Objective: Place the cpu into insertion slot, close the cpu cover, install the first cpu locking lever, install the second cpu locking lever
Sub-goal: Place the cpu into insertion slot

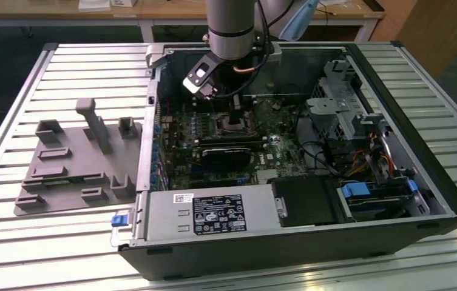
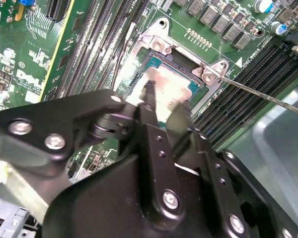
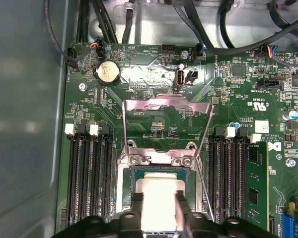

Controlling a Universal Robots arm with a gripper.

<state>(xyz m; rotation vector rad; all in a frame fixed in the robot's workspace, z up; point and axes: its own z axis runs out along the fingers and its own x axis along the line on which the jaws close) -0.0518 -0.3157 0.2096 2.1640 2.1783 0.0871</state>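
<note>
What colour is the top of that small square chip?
The cpu is pale silver-grey, clearest in the first wrist view.

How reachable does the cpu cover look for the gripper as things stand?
Likely yes: the cpu cover is flipped open just beyond the cpu with nothing over it, and the gripper hangs right at the cpu.

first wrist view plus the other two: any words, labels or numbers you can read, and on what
Nothing can be quoted with confidence.
motherboard: white printed lettering in both wrist views, too small to read.
coin cell battery: stamped marks, not legible.
power supply labels: black and white stickers in the exterior view, print too small to read.
cpu: pale face, no lettering I can make out.
</note>
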